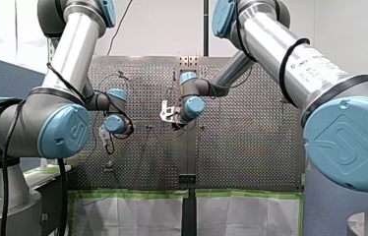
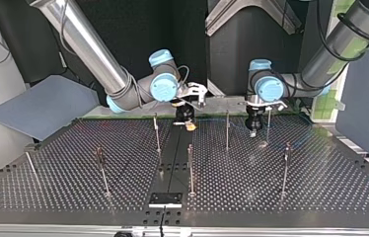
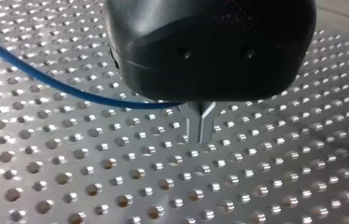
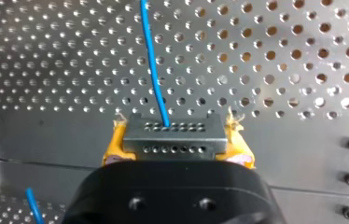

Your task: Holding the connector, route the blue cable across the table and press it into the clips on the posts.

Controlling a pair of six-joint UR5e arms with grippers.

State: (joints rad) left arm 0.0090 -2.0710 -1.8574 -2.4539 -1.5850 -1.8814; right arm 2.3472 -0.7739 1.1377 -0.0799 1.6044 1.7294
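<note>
My right gripper [image 4: 175,136] is shut on a grey metal connector [image 4: 172,140], its yellow pads [image 4: 113,144] clamping both sides. The blue cable [image 4: 154,65] leaves the connector's top and runs away over the perforated table [image 4: 280,56]. In the left wrist view the blue cable [image 3: 46,79] sweeps in from the side and ends at the base of my left gripper [image 3: 201,133], whose metal fingers [image 3: 194,128] are pressed together just above the table. In the top view my right gripper [image 2: 188,123] hangs near the middle at the back, and my left gripper [image 2: 253,129] stands to its right, beside a thin post [image 2: 269,126].
Several thin upright posts stand on the table, among them post [image 2: 156,133], post [image 2: 227,131] and post [image 2: 190,168]. A grey board [image 2: 44,106] leans at the top view's left. A black plate [image 2: 165,199] sits at the near edge of the middle strip.
</note>
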